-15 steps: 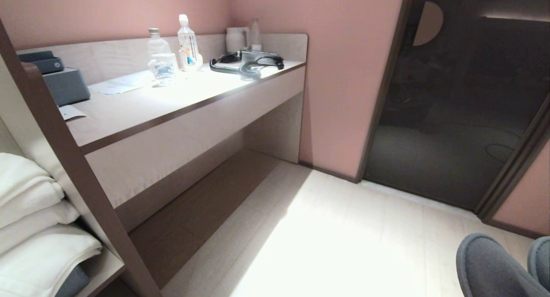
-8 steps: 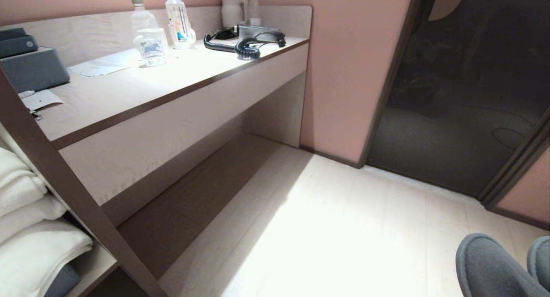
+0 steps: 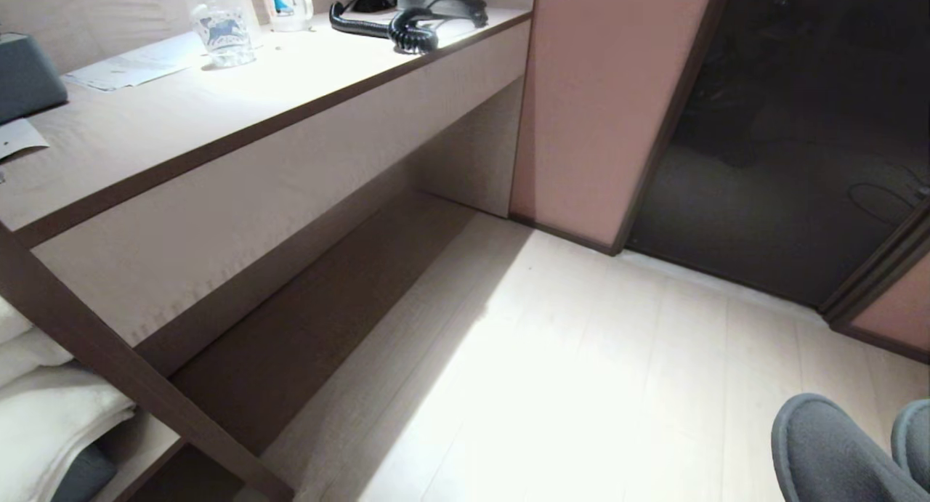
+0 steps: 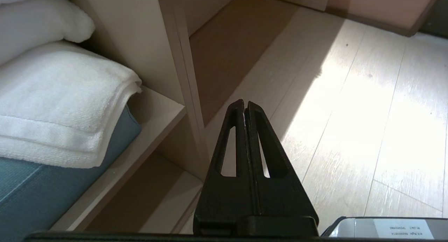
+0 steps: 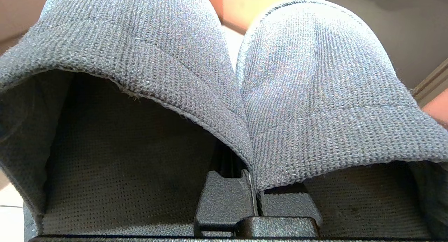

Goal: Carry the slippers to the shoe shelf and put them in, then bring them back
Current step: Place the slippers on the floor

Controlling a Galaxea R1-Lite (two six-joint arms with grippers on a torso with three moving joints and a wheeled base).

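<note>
Two slippers (image 5: 224,77) side by side, pinched at inner edges by right gripper (image 5: 252,196), low at R of head view above pale floor (image 3: 552,386). Left gripper (image 4: 245,110) fingers closed, empty, near towels (image 4: 59,105).

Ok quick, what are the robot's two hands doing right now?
Left hand: closed and empty, above the floor beside the shelf of folded towels.
Right hand: closed, pinching the two slippers together by their inner edges.
</note>
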